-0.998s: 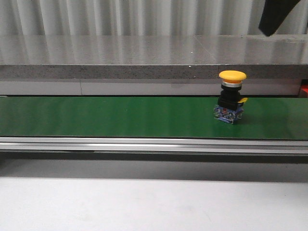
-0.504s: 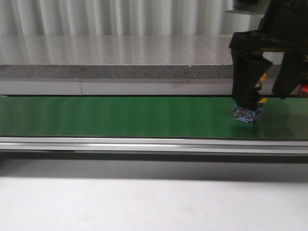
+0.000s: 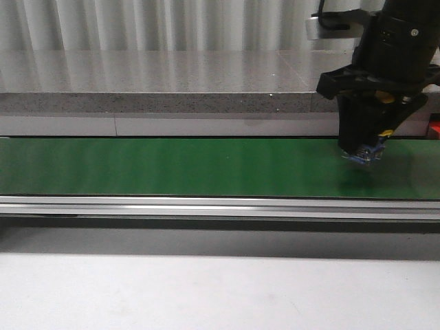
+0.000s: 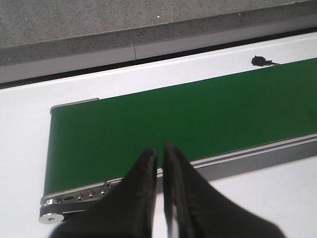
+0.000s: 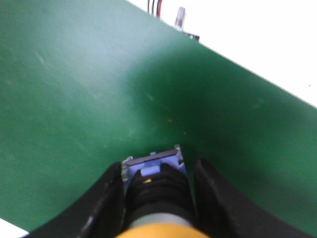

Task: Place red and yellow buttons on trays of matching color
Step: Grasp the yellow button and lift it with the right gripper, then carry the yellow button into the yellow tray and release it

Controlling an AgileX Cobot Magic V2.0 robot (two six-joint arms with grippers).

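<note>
Yellow button (image 5: 157, 198) clamped in right claw (image 3: 371, 148) above green belt (image 3: 172, 168); left claw (image 4: 159, 198) nearly closed, empty

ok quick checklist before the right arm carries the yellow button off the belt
1. Right pincer shut on the yellow button, a finger on each side of its black body: ok.
2. Button clear of the green belt: ok, the front view shows its blue base above its shadow.
3. Button upright in the grasp: cannot tell, the base looks slightly tilted in the front view.
4. Yellow tray located: not ok, no tray appears in any view.
5. Left pincer out of the way: ok, shut and empty, near the belt's other end.
</note>
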